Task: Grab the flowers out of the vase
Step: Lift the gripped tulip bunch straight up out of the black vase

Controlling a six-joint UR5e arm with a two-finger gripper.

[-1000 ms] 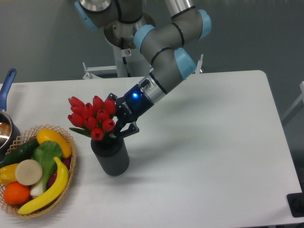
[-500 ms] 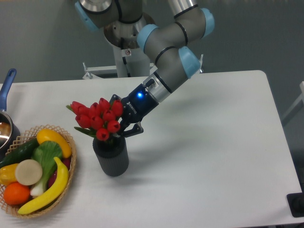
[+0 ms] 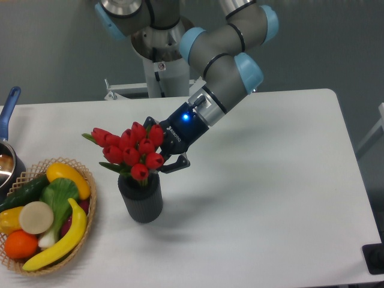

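Note:
A bunch of red tulip flowers (image 3: 131, 148) with green leaves stands in the dark grey ribbed vase (image 3: 141, 198) left of the table's middle. My gripper (image 3: 161, 157) reaches in from the right and is shut on the flowers just under the blooms, above the vase's rim. The buds lean up and to the left. The stems run down from the blooms into the vase, and their ends are still inside it.
A woven basket (image 3: 89, 204) of fruit and vegetables, with a banana (image 3: 63, 237) and an orange (image 3: 20, 244), sits at the front left. A pot with a blue handle (image 3: 8, 108) is at the left edge. The arm's base (image 3: 161, 66) stands behind the table.
The gripper has moved right and slightly up with the flowers held in it. The bunch has shifted right and sits higher over the vase, which has stayed put.

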